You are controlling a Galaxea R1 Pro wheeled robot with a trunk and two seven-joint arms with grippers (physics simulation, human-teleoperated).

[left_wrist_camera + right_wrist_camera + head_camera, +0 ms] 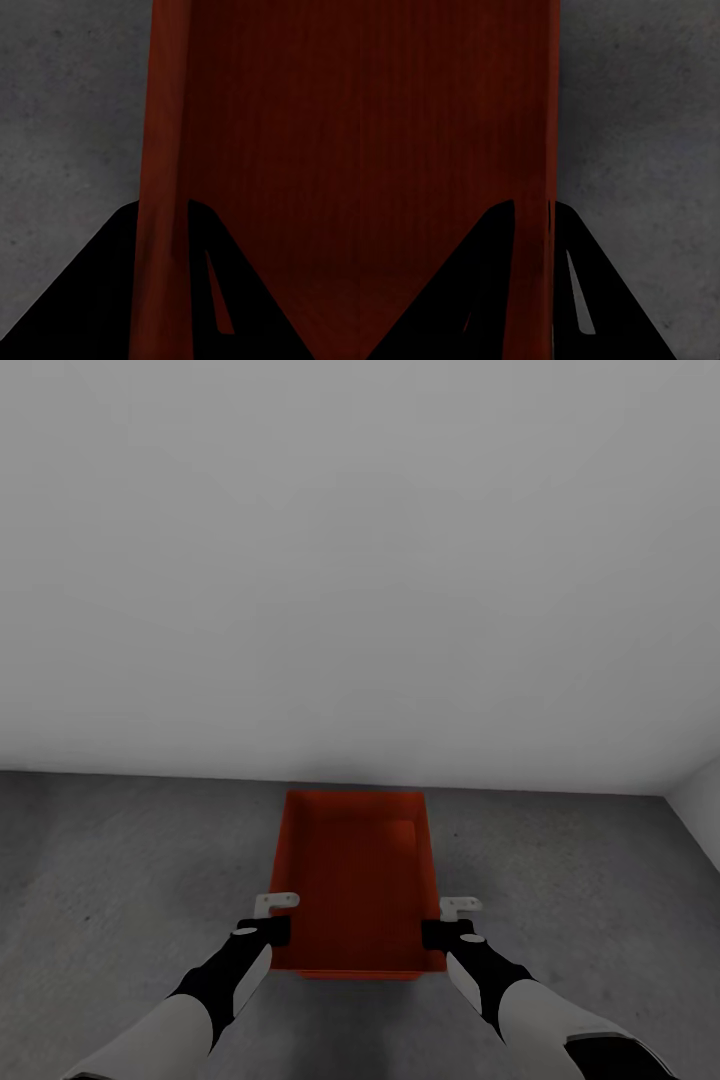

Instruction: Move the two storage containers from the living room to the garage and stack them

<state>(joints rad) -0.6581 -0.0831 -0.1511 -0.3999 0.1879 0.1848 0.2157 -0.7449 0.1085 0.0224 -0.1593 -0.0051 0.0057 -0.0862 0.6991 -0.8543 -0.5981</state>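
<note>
An orange-red storage container [355, 880] is held between the two hands over the dark grey concrete floor [120, 860], near a pale grey wall [360, 560]. The left hand [276, 918] is clamped on its left wall, near the nearer end. The right hand [446, 922] is clamped likewise on its right wall, one finger either side.

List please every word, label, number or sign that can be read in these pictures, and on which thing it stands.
None: the storage container, both grippers (left, right), the concrete floor and the wall carry no readable text.
</note>
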